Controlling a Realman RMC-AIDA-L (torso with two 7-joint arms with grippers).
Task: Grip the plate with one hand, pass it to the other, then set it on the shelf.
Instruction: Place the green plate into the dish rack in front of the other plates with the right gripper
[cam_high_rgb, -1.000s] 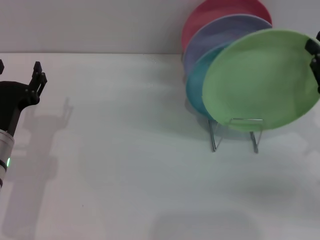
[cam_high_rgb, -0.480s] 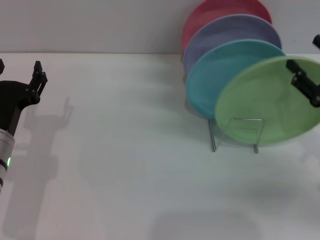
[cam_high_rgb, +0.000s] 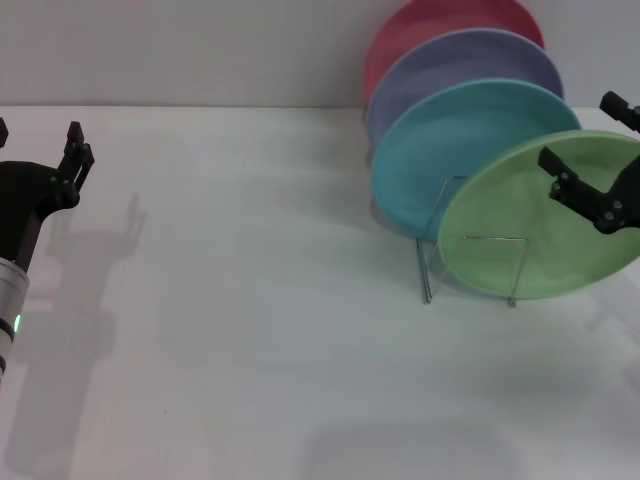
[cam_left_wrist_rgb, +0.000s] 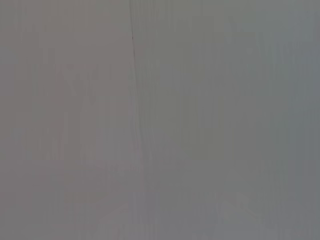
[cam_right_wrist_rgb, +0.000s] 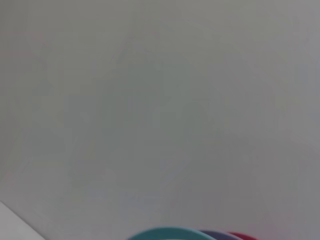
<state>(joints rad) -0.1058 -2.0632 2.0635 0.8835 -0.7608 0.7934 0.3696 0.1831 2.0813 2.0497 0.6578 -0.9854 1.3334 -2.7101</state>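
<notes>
The light green plate (cam_high_rgb: 520, 245) leans back in the front slot of the wire shelf (cam_high_rgb: 427, 276), its lower edge behind the front wire loop. My right gripper (cam_high_rgb: 580, 132) reaches in from the right edge and is open. One finger lies across the plate's face, the other is above and behind its upper rim. My left gripper (cam_high_rgb: 38, 140) is at the far left, well away from the plate, open and holding nothing. Neither wrist view shows the green plate.
Behind the green plate a turquoise plate (cam_high_rgb: 440, 150), a lavender plate (cam_high_rgb: 450, 65) and a red plate (cam_high_rgb: 420, 25) stand in the same shelf. Their rims peek into the right wrist view, turquoise plate (cam_right_wrist_rgb: 170, 233). White tabletop (cam_high_rgb: 260, 300) spreads left and in front.
The green plate has come down from above the shelf into the front slot. The right gripper moved down and left with it. The left arm has not moved.
</notes>
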